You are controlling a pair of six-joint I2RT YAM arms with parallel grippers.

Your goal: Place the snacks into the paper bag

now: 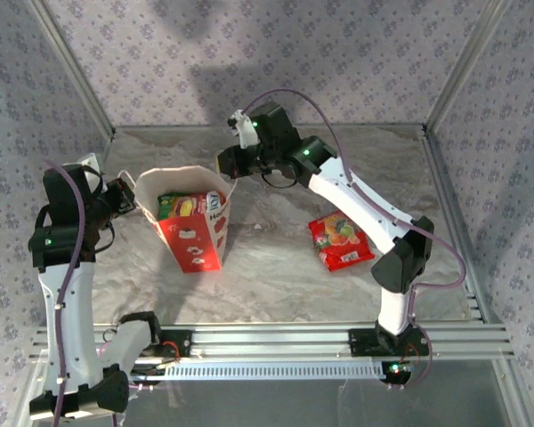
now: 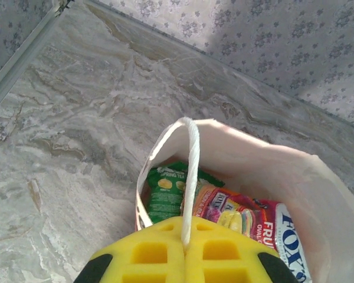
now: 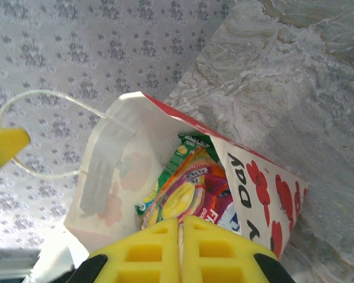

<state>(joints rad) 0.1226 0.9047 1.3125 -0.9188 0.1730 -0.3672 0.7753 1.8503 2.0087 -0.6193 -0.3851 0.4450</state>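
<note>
The paper bag (image 1: 196, 245) stands open at the table's left middle, white with a red strawberry print. My left gripper (image 2: 186, 227) is shut on its white cord handle (image 2: 192, 177) and holds that side up. Inside lie snacks: a green packet (image 2: 165, 191) and an orange-pink fruit packet (image 2: 236, 215), which the right wrist view also shows as the green packet (image 3: 186, 156) and the orange-pink packet (image 3: 194, 194). My right gripper (image 3: 180, 221) hovers over the bag's mouth by its right rim, pads shut, a thin white part of the bag between them. A red fruit-print packet (image 1: 340, 242) lies flat on the table to the right.
The marble-patterned table (image 1: 276, 267) is boxed in by patterned walls at the back and sides. The right arm's elbow (image 1: 405, 258) stands just right of the red packet. A metal rail (image 1: 276, 338) runs along the near edge.
</note>
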